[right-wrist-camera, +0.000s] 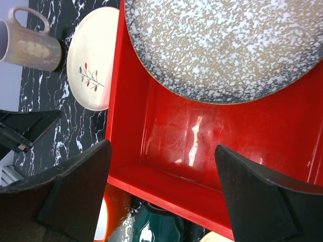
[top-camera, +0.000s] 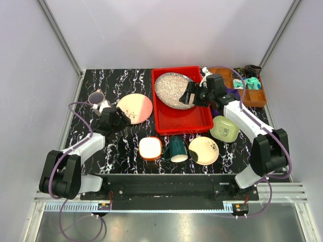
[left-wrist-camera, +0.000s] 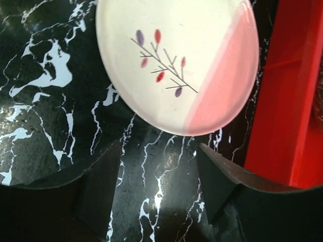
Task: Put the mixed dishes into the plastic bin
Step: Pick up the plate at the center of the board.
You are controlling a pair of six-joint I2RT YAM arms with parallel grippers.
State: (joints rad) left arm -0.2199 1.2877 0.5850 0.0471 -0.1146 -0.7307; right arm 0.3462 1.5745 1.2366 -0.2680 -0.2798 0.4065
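The red plastic bin (top-camera: 182,121) stands mid-table with the big speckled grey plate (top-camera: 171,89) leaning in its far left corner. My right gripper (top-camera: 190,95) hovers open over the bin (right-wrist-camera: 202,136), just off the speckled plate's (right-wrist-camera: 227,45) rim, holding nothing. Beside the pink-cream plate (top-camera: 135,107) my left gripper (top-camera: 122,119) is open; in its wrist view the jaws (left-wrist-camera: 159,171) frame bare table just short of that plate's (left-wrist-camera: 176,60) edge. On the table lie the mauve cup (top-camera: 96,97), orange-white bowl (top-camera: 150,148), dark green mug (top-camera: 177,148), pale yellow plate (top-camera: 203,150) and light green bowl (top-camera: 224,128).
A brown compartmented tray (top-camera: 255,97) holding a teal cloth (top-camera: 252,83) sits at the back right, behind my right arm. The bin's red wall (left-wrist-camera: 287,116) runs close to the right of my left gripper. Grey walls enclose the black marbled table (top-camera: 108,151).
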